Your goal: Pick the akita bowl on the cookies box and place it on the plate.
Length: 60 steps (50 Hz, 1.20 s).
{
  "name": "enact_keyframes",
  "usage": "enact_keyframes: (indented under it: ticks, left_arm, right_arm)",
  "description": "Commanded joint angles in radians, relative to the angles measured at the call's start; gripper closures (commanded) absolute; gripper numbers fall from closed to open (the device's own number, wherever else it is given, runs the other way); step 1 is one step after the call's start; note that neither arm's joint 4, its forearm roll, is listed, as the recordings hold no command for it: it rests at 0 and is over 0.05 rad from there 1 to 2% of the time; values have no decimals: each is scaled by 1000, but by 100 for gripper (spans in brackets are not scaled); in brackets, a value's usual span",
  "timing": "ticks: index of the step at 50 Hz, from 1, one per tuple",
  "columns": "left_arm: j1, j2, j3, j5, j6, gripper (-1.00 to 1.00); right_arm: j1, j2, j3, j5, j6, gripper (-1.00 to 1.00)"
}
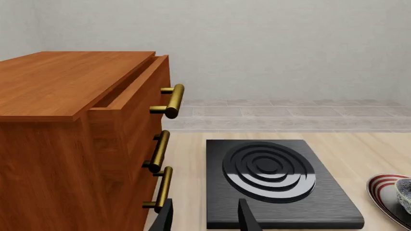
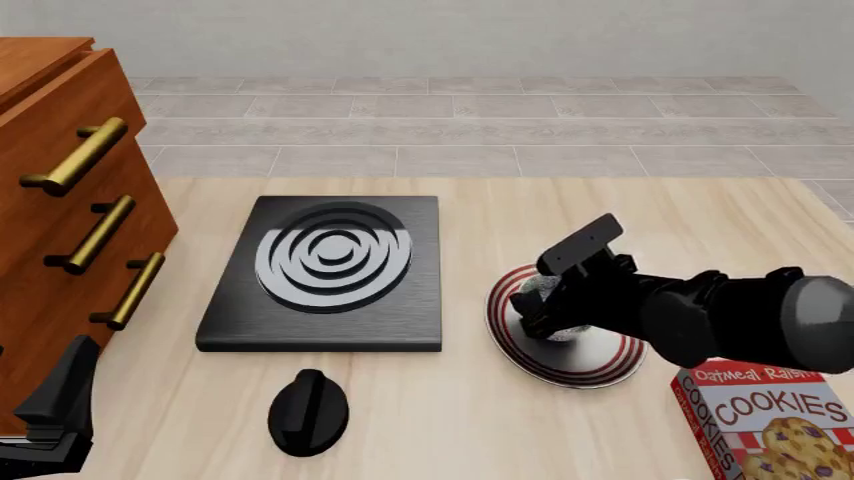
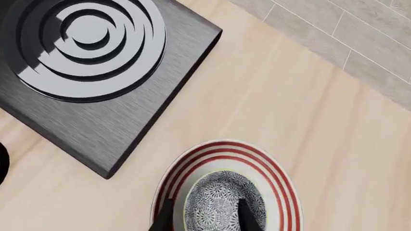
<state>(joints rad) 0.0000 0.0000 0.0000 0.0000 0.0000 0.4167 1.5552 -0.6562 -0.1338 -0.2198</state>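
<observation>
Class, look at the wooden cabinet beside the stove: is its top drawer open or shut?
Open, slightly. In the left wrist view the top drawer front stands out from the cabinet body, with a dark gap behind it.

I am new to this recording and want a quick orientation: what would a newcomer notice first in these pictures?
First, the right gripper over the plate with red rings, near the table's right side, its fingers around the speckled akita bowl above the plate's middle. Next, the black stove with silver rings left of the table's centre, a black knob in front of it. The red cookies box lies at the near right corner, nothing on it.
</observation>
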Motion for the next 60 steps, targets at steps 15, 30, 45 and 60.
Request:
enact_keyframes:
  ticks: [15,30,45,60]
  left_arm:
    - [0,0,0,0,0,-100]
    - [0,0,0,0,0,-100]
    - [0,0,0,0,0,-100]
    - [0,0,0,0,0,-100]
  right_arm:
    - [25,-2,8,-11,19,-100]
    - [38,-102,45,12,30,-100]
    - [57,-232,86,53,41,-100]
    - [97,-355,133,83,60,-100]
